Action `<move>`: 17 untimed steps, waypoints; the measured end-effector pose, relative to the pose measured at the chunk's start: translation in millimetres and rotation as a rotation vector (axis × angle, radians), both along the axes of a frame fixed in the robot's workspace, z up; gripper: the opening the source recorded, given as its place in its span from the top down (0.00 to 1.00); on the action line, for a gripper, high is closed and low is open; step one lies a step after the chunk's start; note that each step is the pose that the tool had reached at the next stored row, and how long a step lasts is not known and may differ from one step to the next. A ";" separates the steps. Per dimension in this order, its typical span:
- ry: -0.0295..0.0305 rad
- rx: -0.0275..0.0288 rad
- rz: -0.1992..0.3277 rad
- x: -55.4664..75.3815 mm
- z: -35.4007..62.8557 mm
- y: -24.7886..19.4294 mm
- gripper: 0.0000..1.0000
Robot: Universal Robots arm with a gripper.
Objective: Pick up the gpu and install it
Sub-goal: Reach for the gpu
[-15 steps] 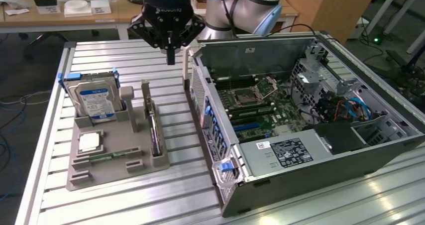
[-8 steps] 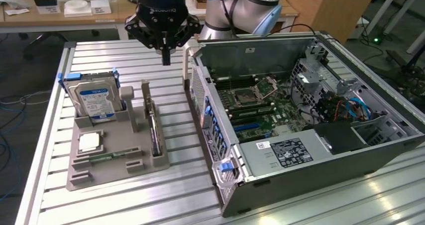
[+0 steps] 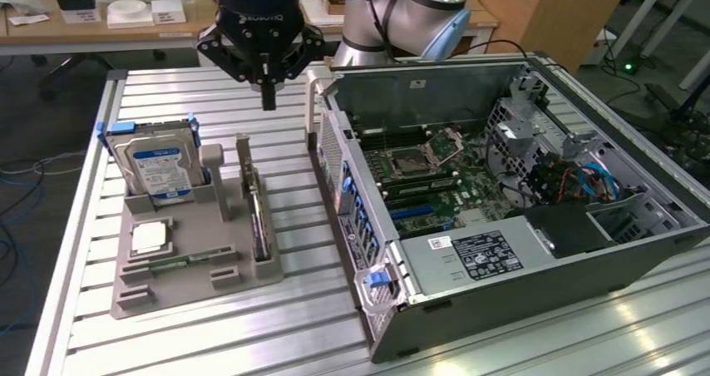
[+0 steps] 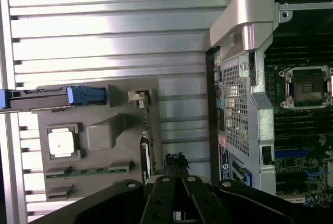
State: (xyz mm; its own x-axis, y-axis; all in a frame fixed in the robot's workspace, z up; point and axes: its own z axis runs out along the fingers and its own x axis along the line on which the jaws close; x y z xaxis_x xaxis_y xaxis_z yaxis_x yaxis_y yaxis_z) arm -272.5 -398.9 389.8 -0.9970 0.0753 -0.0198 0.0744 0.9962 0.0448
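Note:
The gpu (image 3: 258,218) stands on its edge in a slot of the grey holder (image 3: 189,280), on the holder's side nearest the computer case. In the wrist view the gpu (image 4: 146,133) shows edge-on as a thin strip with a metal bracket at one end. My gripper (image 3: 268,101) hangs in the air above the table, just to the case side of the gpu and apart from it. Its fingers are shut together with nothing between them. The wrist view has the gripper (image 4: 177,159) just beside the card's near end.
An open computer case (image 3: 621,251) lies at the exterior view's right, its motherboard (image 3: 444,185) exposed. The holder also carries a hard drive (image 3: 155,164) with a blue-white label, a processor (image 3: 150,236) and a memory stick (image 3: 183,261). Slatted aluminium table (image 3: 222,343) underneath.

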 end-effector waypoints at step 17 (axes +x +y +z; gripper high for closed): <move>0.0015 0.0001 0.000 -18.9 -0.7 0.0 0.89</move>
State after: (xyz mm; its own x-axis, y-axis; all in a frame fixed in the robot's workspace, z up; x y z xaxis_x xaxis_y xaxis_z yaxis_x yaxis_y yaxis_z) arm -291.4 -398.9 389.2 -0.9970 0.0752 -0.0184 0.0744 0.9962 0.0447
